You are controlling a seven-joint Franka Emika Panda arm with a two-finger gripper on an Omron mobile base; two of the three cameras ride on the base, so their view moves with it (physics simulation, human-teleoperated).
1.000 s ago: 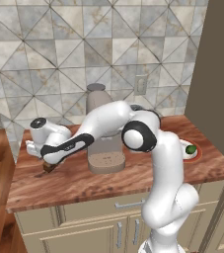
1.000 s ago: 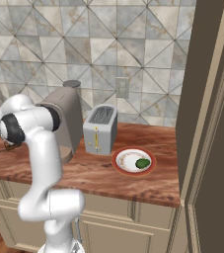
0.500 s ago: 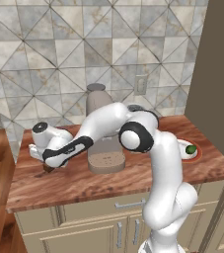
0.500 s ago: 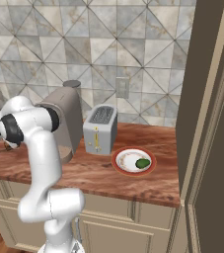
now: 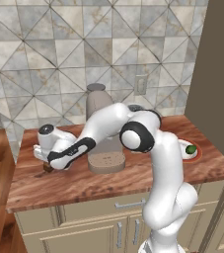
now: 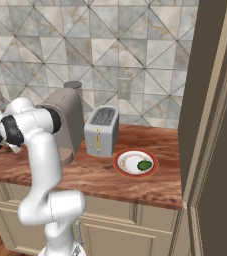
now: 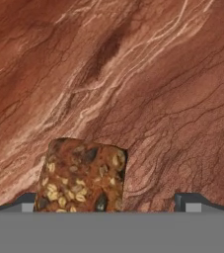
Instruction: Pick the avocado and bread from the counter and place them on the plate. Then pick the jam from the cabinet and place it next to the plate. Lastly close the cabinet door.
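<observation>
We see the counter [image 6: 135,182] run along the wall, ending at the cabinet [image 6: 210,125] on its right. On it, from left to right, lie the bread [image 5: 48,167], the coffee machine [image 6: 67,125], the toaster [image 6: 101,131] and the plate [image 6: 135,163]. The plate sits before and just right of the toaster, near the cabinet, and the avocado [image 6: 145,165] lies on its right half. The bread is well apart from the plate, at the far left, with the gripper [image 7: 111,200] right over it; in the hand view it lies between the fingertips [image 7: 188,201], nearer the left one.
</observation>
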